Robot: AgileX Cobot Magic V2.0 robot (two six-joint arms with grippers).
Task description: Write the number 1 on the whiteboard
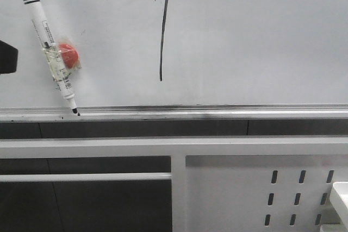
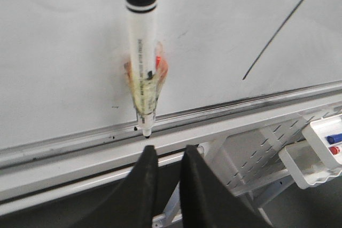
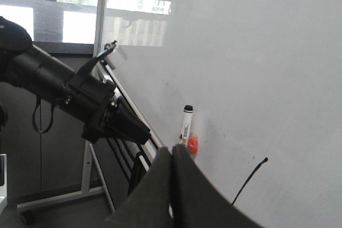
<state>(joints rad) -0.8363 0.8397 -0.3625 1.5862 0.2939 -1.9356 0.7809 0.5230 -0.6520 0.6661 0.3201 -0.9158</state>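
Observation:
The whiteboard bears the number 1, a thin black near-vertical stroke. A black-capped white marker pen leans on the board by a red magnet, its tip on the silver rail. In the left wrist view my left gripper hangs just below the pen, its jaws slightly apart and empty; the stroke lies to one side. My right gripper is shut and empty, away from the board. Its view shows the pen, the stroke and the left arm.
A white perforated metal frame stands below the rail. A white tray holding blue and red markers hangs on it at the right. A black part shows at the front view's left edge. Windows lie behind the board's stand.

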